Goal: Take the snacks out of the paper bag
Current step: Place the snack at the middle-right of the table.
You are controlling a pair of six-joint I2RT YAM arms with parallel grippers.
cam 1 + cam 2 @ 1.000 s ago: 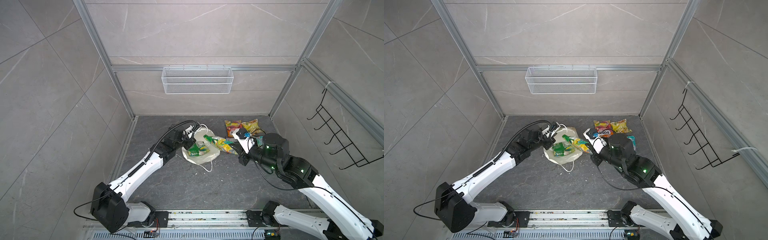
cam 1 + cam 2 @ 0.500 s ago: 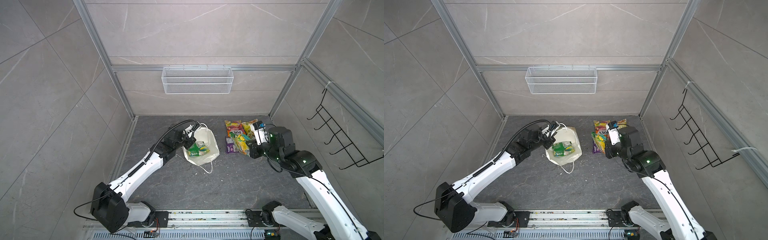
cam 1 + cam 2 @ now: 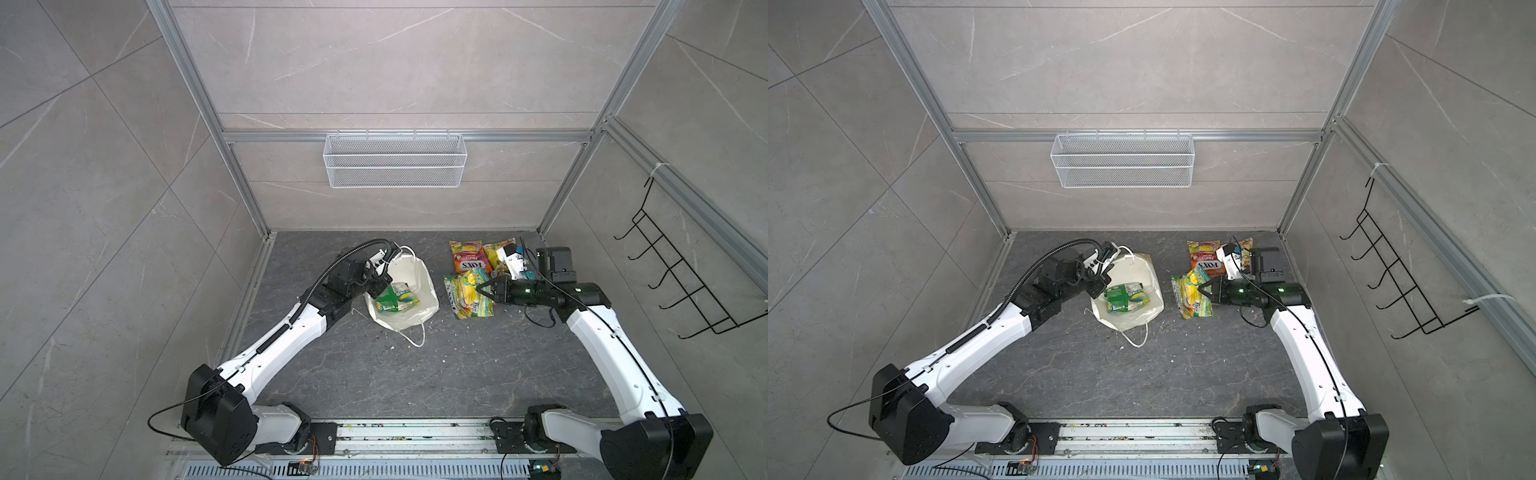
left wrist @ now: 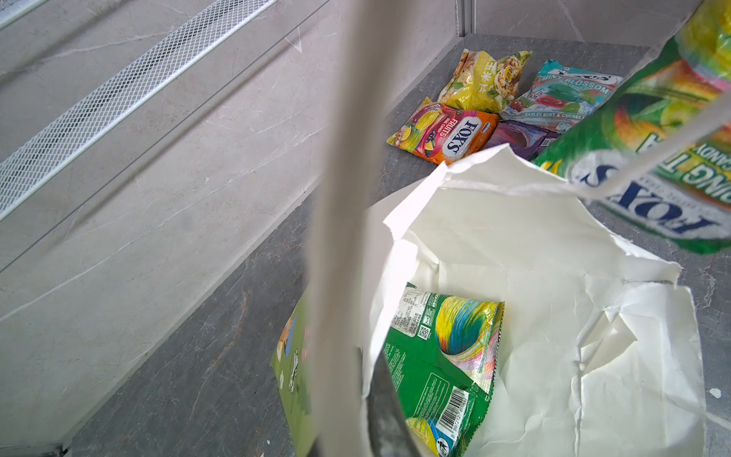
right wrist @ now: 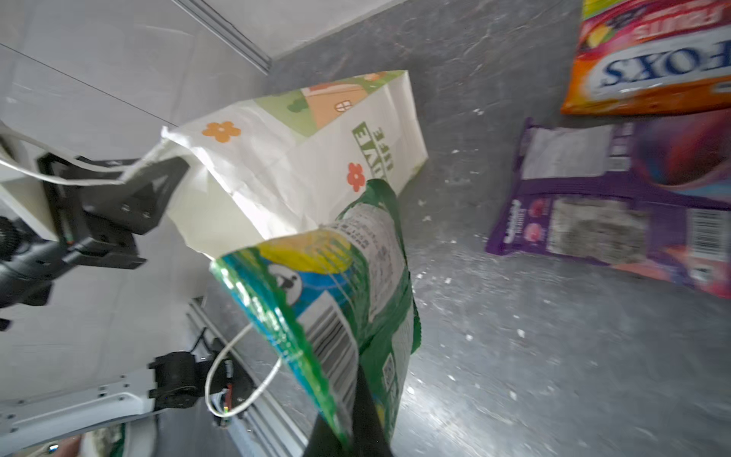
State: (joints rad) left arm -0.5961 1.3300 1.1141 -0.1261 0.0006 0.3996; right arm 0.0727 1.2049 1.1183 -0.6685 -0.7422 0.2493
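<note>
- Plastic film is slippery: the held packet (image 3: 467,293) hangs by one edge from my right gripper (image 3: 482,289), jaws closed tight on it, over the desk (image 3: 415,374) near the orange packet (image 3: 469,261). A swing could shake it loose early.
- My left gripper (image 3: 375,289) is clamped shut on the paper bag (image 3: 428,291) rim. Pulling could tear the paper or tip the bag.
- One green packet (image 3: 397,297) lies inside the bag. The cord handle (image 3: 419,343) could snag my gripper on re-entry.

Paper bag (image 5: 300,158) white, flowered; snacks (image 5: 613,205) green, orange, purple.
</note>
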